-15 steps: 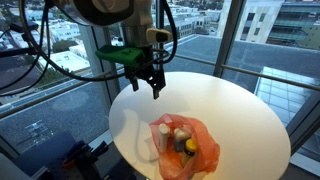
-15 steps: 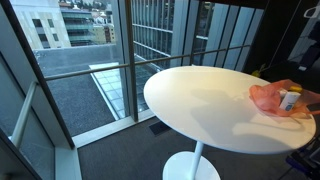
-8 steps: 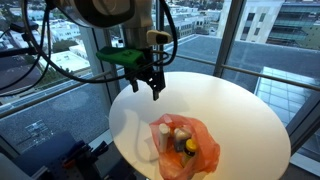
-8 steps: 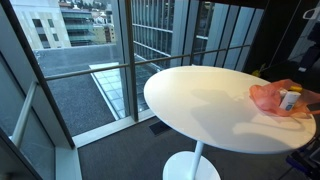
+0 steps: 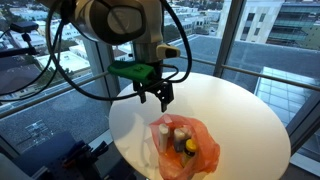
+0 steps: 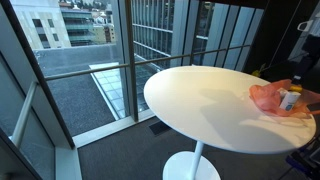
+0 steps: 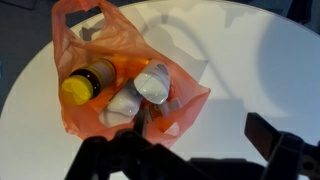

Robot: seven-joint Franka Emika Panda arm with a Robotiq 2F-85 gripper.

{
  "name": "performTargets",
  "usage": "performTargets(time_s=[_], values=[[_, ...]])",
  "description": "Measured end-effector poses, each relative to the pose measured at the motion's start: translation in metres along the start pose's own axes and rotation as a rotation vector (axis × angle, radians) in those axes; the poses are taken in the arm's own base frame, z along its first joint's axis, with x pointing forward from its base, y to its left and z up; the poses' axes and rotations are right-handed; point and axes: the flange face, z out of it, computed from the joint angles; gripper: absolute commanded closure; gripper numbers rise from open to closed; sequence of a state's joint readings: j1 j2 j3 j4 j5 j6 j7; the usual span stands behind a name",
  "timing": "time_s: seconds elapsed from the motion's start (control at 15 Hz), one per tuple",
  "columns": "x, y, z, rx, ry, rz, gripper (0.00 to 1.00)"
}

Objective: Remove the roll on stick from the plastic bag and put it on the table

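An orange plastic bag (image 5: 185, 146) lies on the round white table (image 5: 235, 110), mouth open, and also shows in an exterior view (image 6: 278, 97). In the wrist view the bag (image 7: 105, 45) holds a yellow-capped bottle (image 7: 81, 88), a white stick-like container with a grey top (image 7: 151, 82) that may be the roll on stick, and another white item (image 7: 121, 106). My gripper (image 5: 160, 98) hangs open and empty above the table, just behind the bag. In the wrist view the gripper (image 7: 190, 150) is at the edge of the bag.
The table (image 6: 200, 100) stands by large windows with a railing (image 6: 110, 65) behind it. Robot cables (image 5: 40, 60) hang at the window side. White table surface shows beyond and beside the bag.
My gripper has moved from the table's window-side edge towards the bag and a little lower. The bag and its contents have not moved.
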State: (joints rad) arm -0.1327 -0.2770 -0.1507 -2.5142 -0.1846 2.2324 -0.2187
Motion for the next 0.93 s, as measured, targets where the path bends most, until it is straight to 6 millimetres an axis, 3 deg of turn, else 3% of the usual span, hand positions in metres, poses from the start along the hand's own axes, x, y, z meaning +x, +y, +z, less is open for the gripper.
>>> performTargets(time_s=[0.47,0.93], values=[[0.007,0.023,0.053,-0.001,-0.028,-0.012,0.0],[0.011,0.028,0.08,0.002,-0.041,-0.078,0.0]])
